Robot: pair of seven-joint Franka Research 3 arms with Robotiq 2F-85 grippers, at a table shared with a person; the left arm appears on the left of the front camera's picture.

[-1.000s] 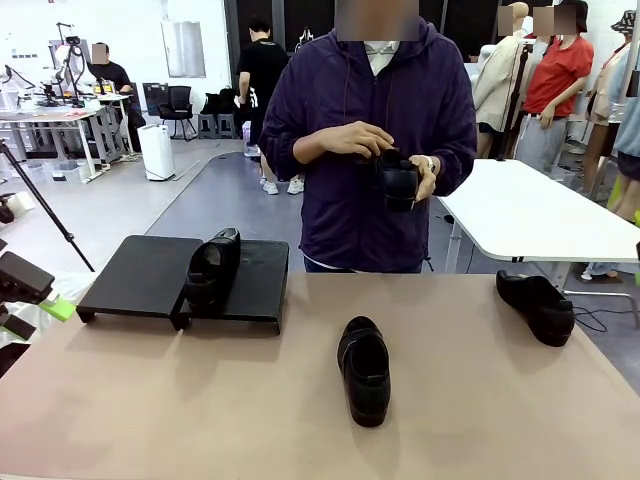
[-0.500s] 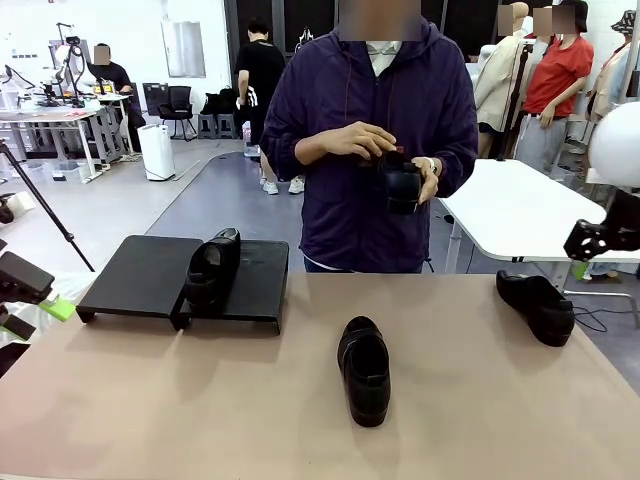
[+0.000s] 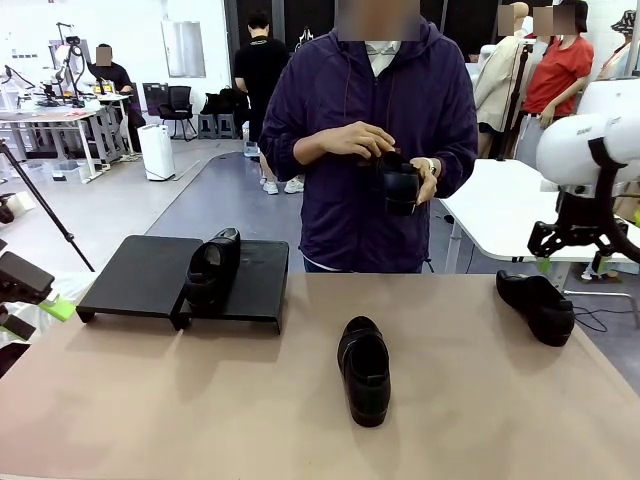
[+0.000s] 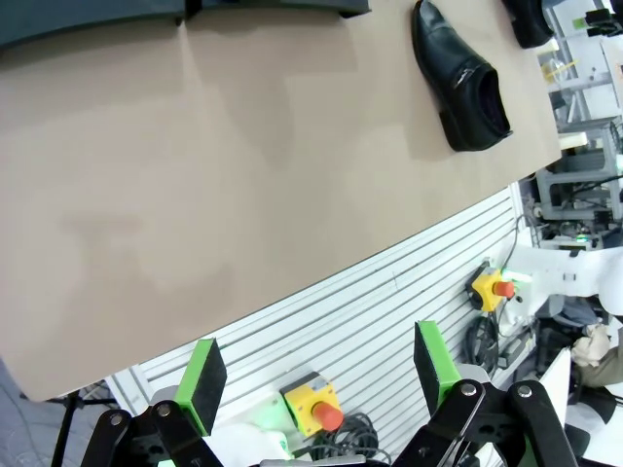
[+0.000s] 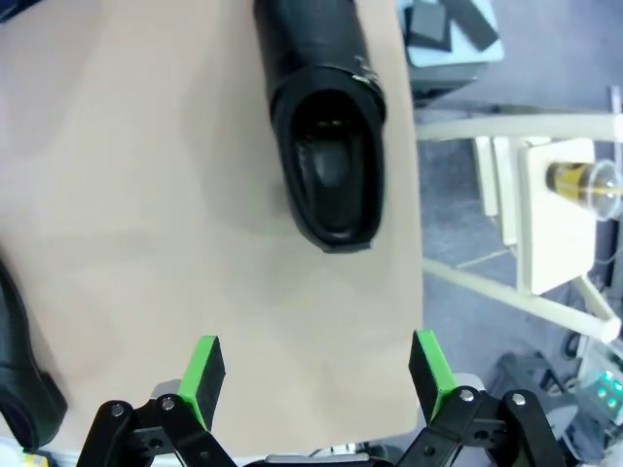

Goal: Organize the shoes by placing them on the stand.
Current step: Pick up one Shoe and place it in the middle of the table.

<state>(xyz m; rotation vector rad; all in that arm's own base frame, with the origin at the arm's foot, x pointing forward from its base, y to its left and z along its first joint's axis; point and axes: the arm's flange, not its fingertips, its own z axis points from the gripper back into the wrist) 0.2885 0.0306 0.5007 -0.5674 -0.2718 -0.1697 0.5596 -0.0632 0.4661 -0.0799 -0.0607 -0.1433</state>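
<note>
Tan worktop (image 3: 480, 420) with centre shoe (image 3: 365, 372), second shoe (image 3: 212, 266) on stand (image 3: 135, 275) upper left; left fingers (image 4: 206, 379) released, right fingers (image 5: 426, 368) released above right-edge shoe (image 5: 326, 165).

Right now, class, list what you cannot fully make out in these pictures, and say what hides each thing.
1. Front view: held shoe, partly covered by the person's hand.
2. Left wrist view: stand, cut off by the top edge.
3. Right wrist view: shoe at lower left, cut off by the left edge.
</note>
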